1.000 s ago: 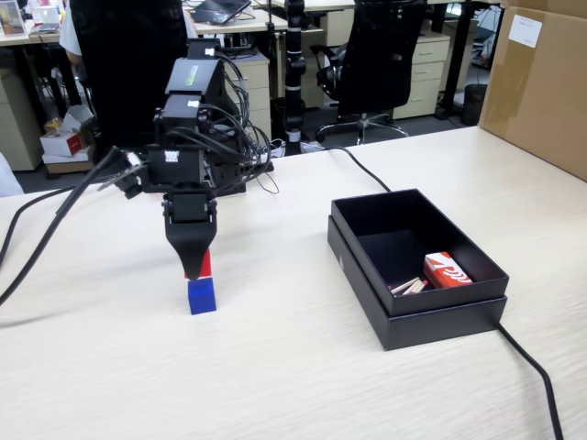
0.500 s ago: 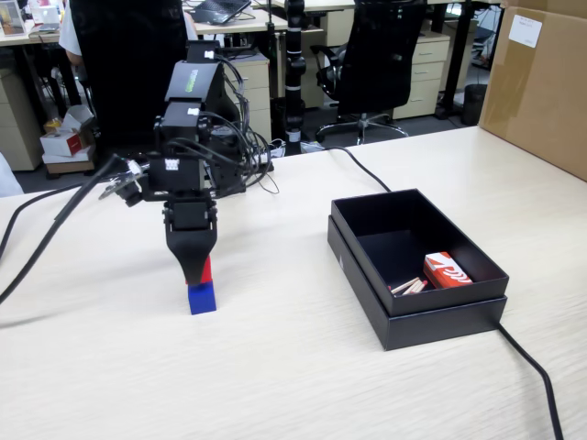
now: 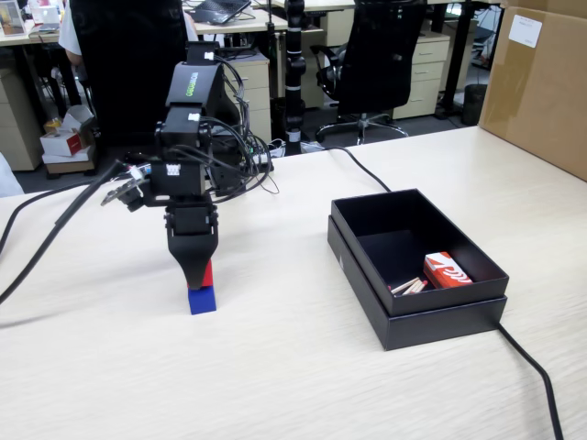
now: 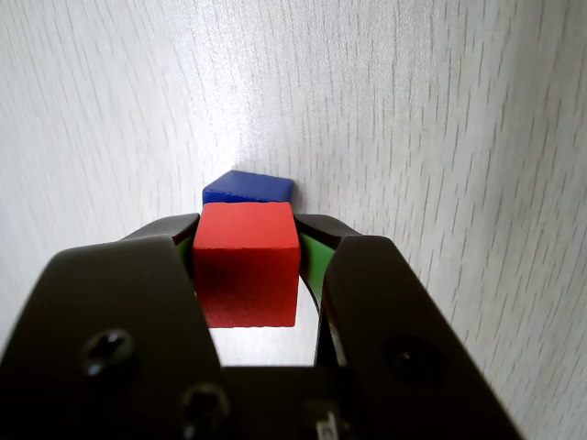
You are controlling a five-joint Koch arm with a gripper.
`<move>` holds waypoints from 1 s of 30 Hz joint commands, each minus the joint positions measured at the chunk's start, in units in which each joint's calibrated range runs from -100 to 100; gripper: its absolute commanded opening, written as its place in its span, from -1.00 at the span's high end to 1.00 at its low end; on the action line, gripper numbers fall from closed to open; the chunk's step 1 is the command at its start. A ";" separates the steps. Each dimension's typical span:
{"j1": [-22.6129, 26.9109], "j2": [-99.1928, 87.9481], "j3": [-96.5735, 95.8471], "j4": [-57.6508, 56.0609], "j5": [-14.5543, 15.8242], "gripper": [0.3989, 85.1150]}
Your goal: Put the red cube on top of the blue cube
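Red cube (image 4: 246, 264) was held clamped between the jaws directly over the blue cube (image 4: 248, 188) on the desk (image 3: 293, 367), apparently resting on it, its edges twisted slightly off the lower cube's.

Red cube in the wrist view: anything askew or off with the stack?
Slightly. In the wrist view the red cube, clamped in the gripper, is rotated relative to the blue cube beneath, so their edges don't line up. In the fixed view red sits over blue. Nothing spilled or damaged.
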 commanded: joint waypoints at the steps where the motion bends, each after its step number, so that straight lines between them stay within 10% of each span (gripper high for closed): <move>1: 0.05 -1.11 1.72 2.47 0.24 0.99; 25: 0.00 -0.42 6.62 2.47 0.98 0.98; 28: 0.00 -0.08 4.44 2.47 1.07 0.28; 30: 0.00 0.04 3.99 2.47 1.07 0.15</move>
